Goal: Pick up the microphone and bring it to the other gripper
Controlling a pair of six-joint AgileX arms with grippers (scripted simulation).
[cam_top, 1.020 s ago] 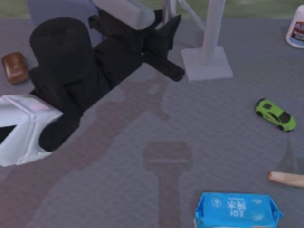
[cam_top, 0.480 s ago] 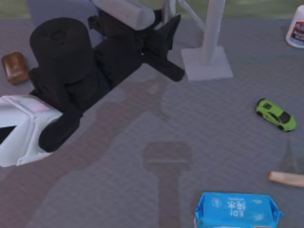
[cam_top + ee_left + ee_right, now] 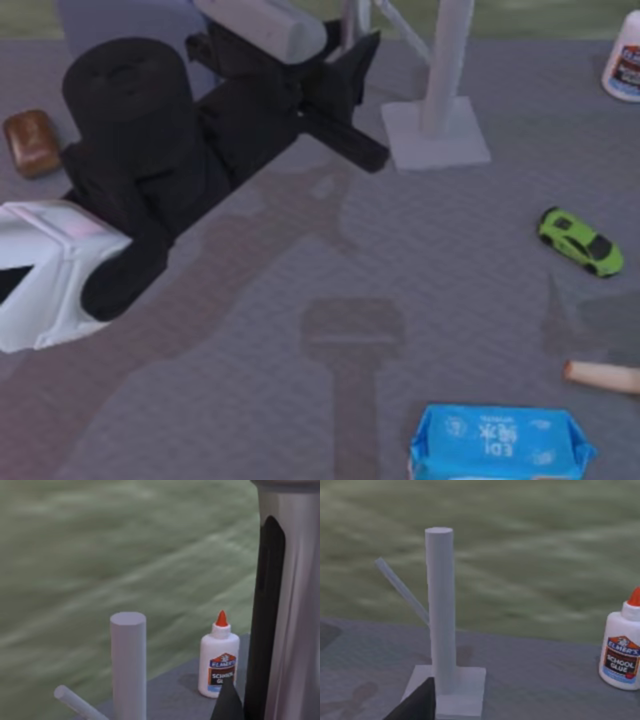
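Observation:
No black stick with a silver mesh head shows plainly in any view, so the microphone is hidden or out of view. My left gripper (image 3: 345, 100) hangs high over the back left of the table, close under the top camera. A slim black rod (image 3: 350, 142) juts from it toward the stand's base; whether that is the microphone's handle I cannot say. In the left wrist view only a black wedge of that gripper (image 3: 227, 702) shows. My right arm is outside the top view. Its gripper (image 3: 420, 705) appears as a black wedge in its own wrist view.
A white stand (image 3: 435, 130) rises at the back centre and a glue bottle (image 3: 625, 60) sits at the back right. A green toy car (image 3: 580, 240), a tan stick (image 3: 600, 375), a blue wipes pack (image 3: 500, 445) and a brown lump (image 3: 30, 142) lie around. A silver-and-black column (image 3: 285, 605) looms nearby.
My left arm has barely shifted. A dark shadow at the table's right side has slid leftward, from above the tan stick toward the toy car.

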